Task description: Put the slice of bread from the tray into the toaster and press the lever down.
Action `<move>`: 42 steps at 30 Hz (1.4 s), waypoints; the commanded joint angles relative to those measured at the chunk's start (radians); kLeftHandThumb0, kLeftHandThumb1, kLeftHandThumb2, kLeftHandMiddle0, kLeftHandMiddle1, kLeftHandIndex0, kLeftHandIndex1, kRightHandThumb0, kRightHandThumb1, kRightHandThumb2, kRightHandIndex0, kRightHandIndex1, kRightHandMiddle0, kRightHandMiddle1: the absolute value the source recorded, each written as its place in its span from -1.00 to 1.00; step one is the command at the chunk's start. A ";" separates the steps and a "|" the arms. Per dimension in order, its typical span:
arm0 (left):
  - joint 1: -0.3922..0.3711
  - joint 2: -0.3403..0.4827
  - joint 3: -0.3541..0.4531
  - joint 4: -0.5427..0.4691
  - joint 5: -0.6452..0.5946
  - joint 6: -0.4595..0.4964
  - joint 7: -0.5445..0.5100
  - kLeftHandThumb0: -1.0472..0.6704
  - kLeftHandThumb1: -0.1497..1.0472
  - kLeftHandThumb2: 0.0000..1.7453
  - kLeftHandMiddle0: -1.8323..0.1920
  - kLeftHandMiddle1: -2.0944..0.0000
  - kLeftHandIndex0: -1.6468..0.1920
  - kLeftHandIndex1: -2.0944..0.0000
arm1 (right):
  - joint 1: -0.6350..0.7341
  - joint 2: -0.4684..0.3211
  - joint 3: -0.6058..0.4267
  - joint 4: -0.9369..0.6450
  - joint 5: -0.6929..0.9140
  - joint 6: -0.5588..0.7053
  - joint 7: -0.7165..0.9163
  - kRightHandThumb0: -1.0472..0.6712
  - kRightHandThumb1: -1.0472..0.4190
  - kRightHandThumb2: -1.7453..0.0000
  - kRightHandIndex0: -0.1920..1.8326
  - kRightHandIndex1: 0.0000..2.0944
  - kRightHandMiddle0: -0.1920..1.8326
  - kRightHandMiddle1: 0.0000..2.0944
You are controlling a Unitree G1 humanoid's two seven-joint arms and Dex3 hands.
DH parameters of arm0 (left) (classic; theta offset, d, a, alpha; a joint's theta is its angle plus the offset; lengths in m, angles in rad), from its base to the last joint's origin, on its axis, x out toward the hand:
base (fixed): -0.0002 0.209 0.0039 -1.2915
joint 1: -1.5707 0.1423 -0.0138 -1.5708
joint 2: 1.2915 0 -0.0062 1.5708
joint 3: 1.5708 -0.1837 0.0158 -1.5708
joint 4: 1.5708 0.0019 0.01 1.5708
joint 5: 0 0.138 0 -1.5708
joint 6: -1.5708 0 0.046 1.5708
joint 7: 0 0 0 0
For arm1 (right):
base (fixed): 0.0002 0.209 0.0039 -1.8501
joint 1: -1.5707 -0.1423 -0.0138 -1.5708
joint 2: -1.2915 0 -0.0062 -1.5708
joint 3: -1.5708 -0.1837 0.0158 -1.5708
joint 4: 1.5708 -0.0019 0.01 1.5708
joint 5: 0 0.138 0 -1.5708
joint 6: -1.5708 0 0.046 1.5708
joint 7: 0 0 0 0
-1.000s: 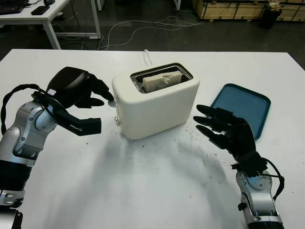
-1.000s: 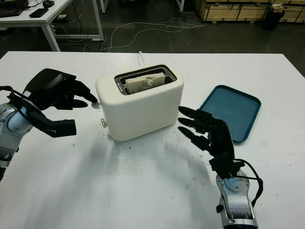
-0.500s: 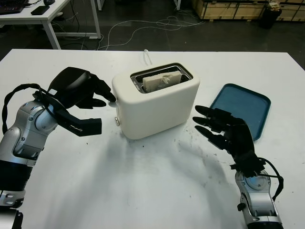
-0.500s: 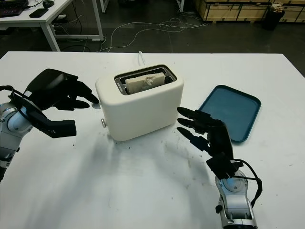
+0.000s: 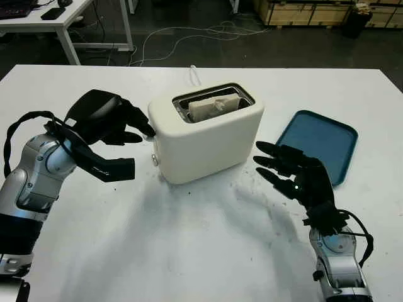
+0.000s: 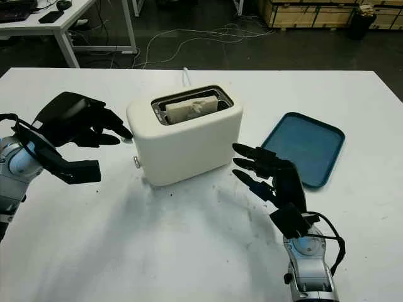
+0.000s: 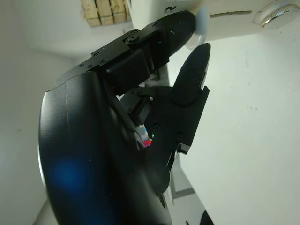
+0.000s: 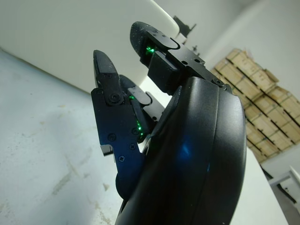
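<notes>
A white toaster (image 5: 208, 138) stands mid-table with the slice of bread (image 5: 213, 106) sitting in its slot, the top just showing. My left hand (image 5: 137, 150) is at the toaster's left end, open, its upper fingertips (image 7: 185, 23) against the white lever knob (image 7: 202, 26), thumb lower down. The knob sits high on that end, above a small dial (image 5: 155, 160). My right hand (image 5: 267, 162) hovers open just off the toaster's front right corner, holding nothing. The blue tray (image 5: 318, 145) lies bare to the right.
A white cable (image 5: 194, 75) runs off the table's far edge behind the toaster. Dark crumbs speckle the tabletop (image 5: 252, 185) in front of the toaster. Beyond the table are a floor with cables, another desk (image 5: 63, 22) and wooden crates (image 5: 302, 9).
My left hand has edged right, its fingertips now covering the lever knob. My right hand has drifted slightly left and lower. Bread and toaster have not moved.
</notes>
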 commanded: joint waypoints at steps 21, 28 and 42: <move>0.047 -0.041 -0.059 0.068 0.047 0.045 0.024 -0.08 0.61 -0.99 0.05 -0.44 -0.59 1.00 | 0.044 0.001 -0.002 -0.046 -0.026 0.014 -0.022 -0.03 -0.83 0.92 0.13 -1.00 0.03 -1.00; 0.055 -0.049 -0.120 0.103 0.077 0.050 0.019 -0.10 0.61 -1.00 0.07 -0.61 -0.58 1.00 | 0.050 0.000 0.000 -0.054 -0.020 0.020 -0.015 -0.03 -0.83 0.91 0.13 -1.00 0.02 -1.00; 0.092 -0.064 -0.173 0.110 0.069 0.058 0.015 -0.07 0.61 -0.99 0.04 -0.41 -0.57 1.00 | 0.051 0.000 0.002 -0.055 -0.017 0.019 -0.013 -0.03 -0.83 0.92 0.13 -1.00 0.02 -1.00</move>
